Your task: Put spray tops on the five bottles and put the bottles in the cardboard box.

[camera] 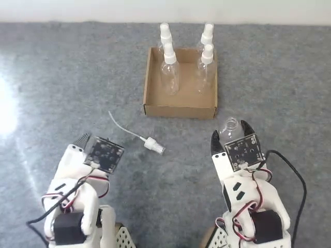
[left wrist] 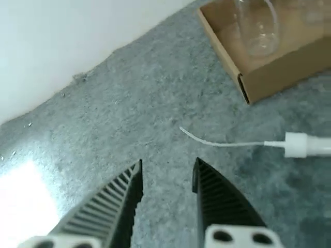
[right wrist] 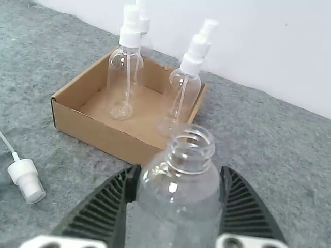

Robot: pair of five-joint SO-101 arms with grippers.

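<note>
clear uncapped bottle point(right wrist: 178, 194) upright, neck up, clamped in your right gripper point(camera: 230, 132) near-right of the cardboard box point(camera: 180, 110), white spray top point(camera: 154, 145) lying flat to its left, tube pointing far-left, left gripper point(left wrist: 168, 165) with jaws apart

Grey speckled table surface point(camera: 62, 77), with a white wall point(camera: 77, 10) along its far edge.
</note>
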